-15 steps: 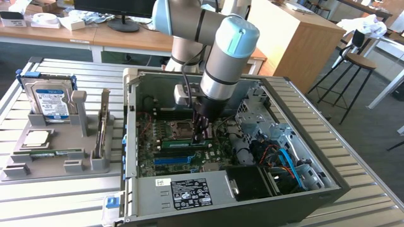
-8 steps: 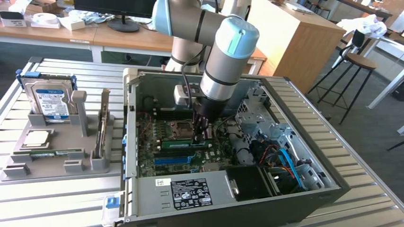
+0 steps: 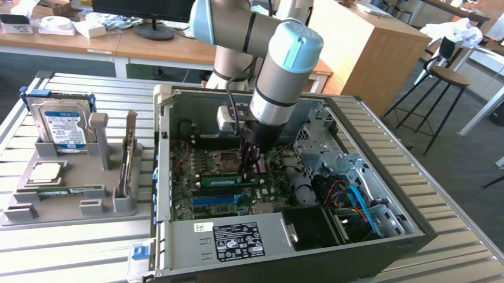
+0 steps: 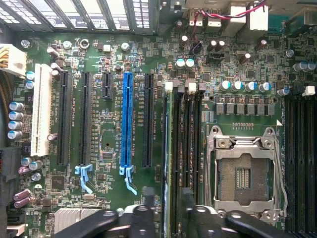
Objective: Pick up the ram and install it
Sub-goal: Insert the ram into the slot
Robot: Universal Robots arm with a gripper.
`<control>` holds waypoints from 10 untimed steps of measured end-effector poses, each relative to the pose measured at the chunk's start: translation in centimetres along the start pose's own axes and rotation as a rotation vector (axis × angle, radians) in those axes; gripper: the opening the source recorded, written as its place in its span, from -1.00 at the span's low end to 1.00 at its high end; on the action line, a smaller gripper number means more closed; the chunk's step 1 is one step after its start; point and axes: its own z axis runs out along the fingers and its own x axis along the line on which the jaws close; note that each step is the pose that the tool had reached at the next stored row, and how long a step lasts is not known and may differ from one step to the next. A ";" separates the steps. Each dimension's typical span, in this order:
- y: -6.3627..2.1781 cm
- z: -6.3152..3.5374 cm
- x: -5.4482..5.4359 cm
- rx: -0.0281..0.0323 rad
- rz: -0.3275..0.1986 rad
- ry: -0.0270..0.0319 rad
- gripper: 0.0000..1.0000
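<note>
The ram is a thin green stick seen edge-on, standing in a memory slot beside the processor socket on the motherboard. In the exterior view the ram sits low on the board inside the open computer case. My gripper hangs directly over one end of the stick. Its black fingers stand on either side of the stick with a gap to each, so it is open. Seen from outside, the gripper reaches straight down into the case.
The socket is bare, with its metal frame around it. Black slots and a blue slot run parallel to the ram. Cables and a drive cage crowd the exterior view's right. A grey holder beside the case carries a hard drive and a processor chip.
</note>
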 end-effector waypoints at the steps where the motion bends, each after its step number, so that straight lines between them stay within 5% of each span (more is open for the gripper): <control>1: 0.00 0.00 0.0 0.0000 0.000 0.0000 -0.26; 10: 0.05 -0.76 0.0 0.0000 0.000 -0.0011 -0.26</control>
